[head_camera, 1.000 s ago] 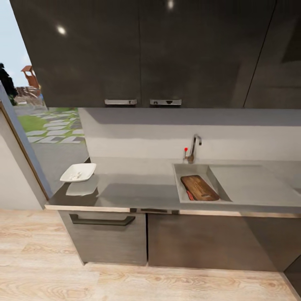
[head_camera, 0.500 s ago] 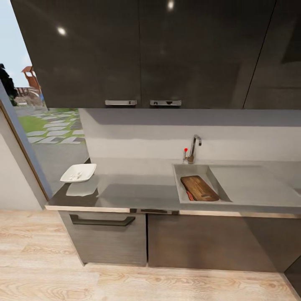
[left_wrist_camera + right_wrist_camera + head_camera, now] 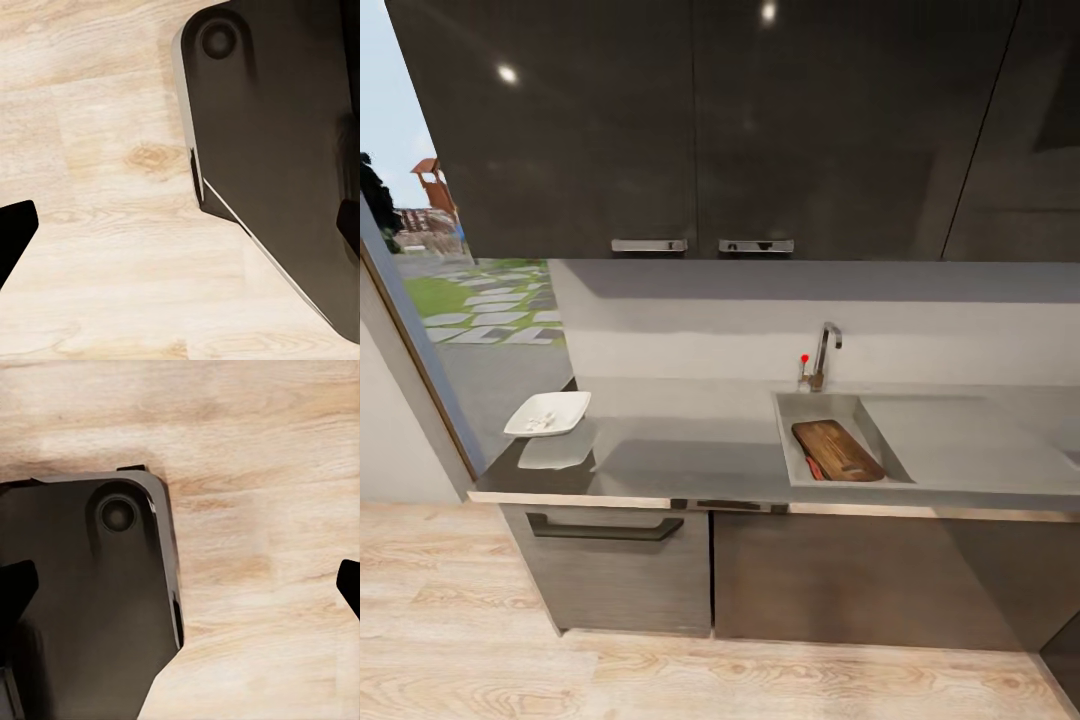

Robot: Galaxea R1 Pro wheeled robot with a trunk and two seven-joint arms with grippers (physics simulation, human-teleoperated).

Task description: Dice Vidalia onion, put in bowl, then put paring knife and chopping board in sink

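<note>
- Nothing among the things has moved since the earlier head pictures; the whole view sits a little differently than one second ago, so only the camera has shifted slightly.
- Chopping board (image 3: 837,450) lies slanted inside the sink (image 3: 792,440), its brown face up; the paring knife (image 3: 813,467) lies beside it in the basin, only a thin red strip of it shows at the board's left edge, and the blade I cannot make out.
- The bowl (image 3: 548,412) stands on the countertop (image 3: 690,440) at the far left end, well apart from the sink; small pale pieces lie in it, too small to tell what they are.
- The faucet (image 3: 824,352) stands behind the basin, the red knob just beside it.
- Left gripper (image 3: 180,232): dark fingertips (image 3: 13,232) at the opposite edges of the wrist picture, jaws wide apart, holding nothing; below are the wooden floor (image 3: 90,150) and the robot's dark base (image 3: 277,150).
- Right gripper (image 3: 180,589): the same, fingertips (image 3: 15,589) far apart over the floor and base.
</note>
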